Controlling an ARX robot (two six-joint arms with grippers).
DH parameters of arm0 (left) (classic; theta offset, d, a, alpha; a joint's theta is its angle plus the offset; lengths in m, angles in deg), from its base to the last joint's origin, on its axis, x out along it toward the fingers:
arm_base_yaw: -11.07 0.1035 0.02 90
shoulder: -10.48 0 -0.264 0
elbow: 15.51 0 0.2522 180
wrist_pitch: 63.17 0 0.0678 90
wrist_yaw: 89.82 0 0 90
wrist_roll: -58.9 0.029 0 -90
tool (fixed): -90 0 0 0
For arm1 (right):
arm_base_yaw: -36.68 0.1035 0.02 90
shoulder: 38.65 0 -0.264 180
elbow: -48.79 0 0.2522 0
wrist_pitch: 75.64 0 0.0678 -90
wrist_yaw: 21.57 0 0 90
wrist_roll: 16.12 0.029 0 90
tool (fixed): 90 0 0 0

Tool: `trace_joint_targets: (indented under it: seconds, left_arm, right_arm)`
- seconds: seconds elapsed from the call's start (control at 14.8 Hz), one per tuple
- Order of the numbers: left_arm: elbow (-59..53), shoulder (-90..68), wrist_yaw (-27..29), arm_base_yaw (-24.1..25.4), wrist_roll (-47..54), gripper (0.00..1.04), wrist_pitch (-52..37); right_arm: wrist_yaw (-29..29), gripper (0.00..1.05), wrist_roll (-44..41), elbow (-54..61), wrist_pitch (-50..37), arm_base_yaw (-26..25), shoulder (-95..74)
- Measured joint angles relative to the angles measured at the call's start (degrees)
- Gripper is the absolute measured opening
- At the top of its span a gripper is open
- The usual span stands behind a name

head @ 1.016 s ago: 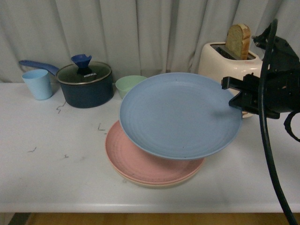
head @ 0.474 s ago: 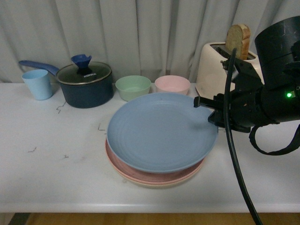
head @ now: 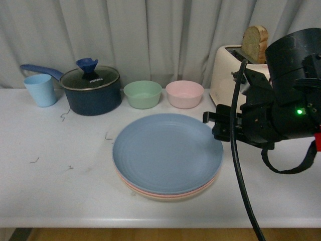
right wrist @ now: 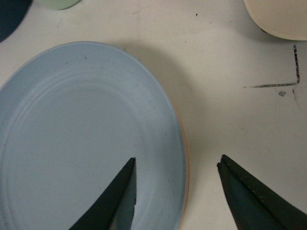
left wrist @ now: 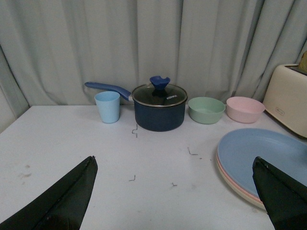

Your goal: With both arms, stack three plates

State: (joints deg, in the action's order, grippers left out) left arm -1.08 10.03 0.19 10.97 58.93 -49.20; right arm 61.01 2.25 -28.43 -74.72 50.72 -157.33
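Stack: blue plate (head: 167, 153) on top, pink plate (head: 131, 186) under it, beige plate (head: 165, 198) at the bottom, only their rims showing
Position: centre of the front view, flat on the white surface (head: 60, 191), just in front of the green bowl (head: 143, 94) and pink bowl (head: 184, 93)
Look: round, shallow, matte, faint concentric rings
Right claw (right wrist: 177, 162): spread open, gripping nothing, one finger over the blue rim, the other over bare surface; middle right of the front view
Left claw (left wrist: 173, 159): spread wide, empty; stack at lower right of its view

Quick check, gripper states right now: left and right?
Left gripper: open, empty.
Right gripper: open, fingers either side of the rim of the blue plate, not gripping.
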Motion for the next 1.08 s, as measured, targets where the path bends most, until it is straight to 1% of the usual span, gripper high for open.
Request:
trace_joint_targets:
  seconds: [0.07,0.14,0.2,0.27,0.34,0.41,0.47,0.54,0.61,0.68,0.75,0.81,0.88,0.95,1.02,1.08]
  left_arm:
    - [0.0,0.0,0.0,0.0,0.0,0.98,0.0]
    - [0.0,0.0,0.0,0.0,0.0,0.98,0.0]
    - [0.0,0.0,0.0,0.0,0.0,0.98,0.0]
    - [0.0,0.0,0.0,0.0,0.0,0.98,0.0]
    - [0.0,0.0,0.0,0.0,0.0,0.98,0.0]
    - [0.0,0.0,0.0,0.0,0.0,0.98,0.0]
    - [0.0,0.0,0.1,0.0,0.0,0.98,0.0]
    - [0.0,0.0,0.0,0.0,0.0,0.98,-0.1]
    - [0.0,0.0,0.0,0.0,0.0,0.98,0.0]
    - [0.0,0.0,0.0,0.0,0.0,0.98,0.0]
    - [0.0,0.0,0.0,0.0,0.0,0.98,0.0]
    - [0.0,0.0,0.0,0.0,0.0,0.98,0.0]
    - [0.0,0.0,0.0,0.0,0.0,0.98,0.0]
    - [0.0,0.0,0.0,0.0,0.0,0.98,0.0]
    - [0.0,0.0,0.0,0.0,0.0,0.98,0.0]
    - [0.0,0.0,0.0,0.0,0.0,0.98,0.0]
  right_arm:
    - [-1.4,0.68,-0.2,3.8,-2.3,-0.9,3.2]
    - [-3.8,0.82,-0.3,9.3,-6.1,-2.8,8.8]
    - [-6.9,0.95,-0.2,13.9,-7.6,-4.5,14.1]
    - [-7.1,1.0,-0.1,14.8,-7.6,-5.1,15.6]
    - [-7.1,0.97,-0.1,14.8,-7.7,-5.1,15.5]
    - [-7.4,0.98,-0.1,14.8,-7.4,-4.7,14.6]
    - [-0.2,0.91,-2.7,18.9,-24.5,-3.4,12.0]
    - [8.5,0.8,-7.7,24.5,-38.1,-3.3,11.3]
    - [14.0,0.69,-12.4,31.1,-48.3,-3.7,12.0]
    - [15.5,0.56,-15.1,36.2,-56.8,-5.5,15.1]
    - [15.5,0.44,-16.3,39.1,-61.3,-6.9,20.6]
    - [14.5,0.27,-17.0,42.9,-61.4,-7.2,26.2]
    - [13.2,0.09,-17.5,47.9,-59.1,-7.9,29.1]
    - [12.6,0.02,-17.9,50.3,-58.1,-8.7,32.2]
    - [12.1,0.02,-18.0,51.9,-52.3,-9.7,40.2]
    - [11.6,0.02,-18.0,53.6,-50.5,-10.1,45.8]
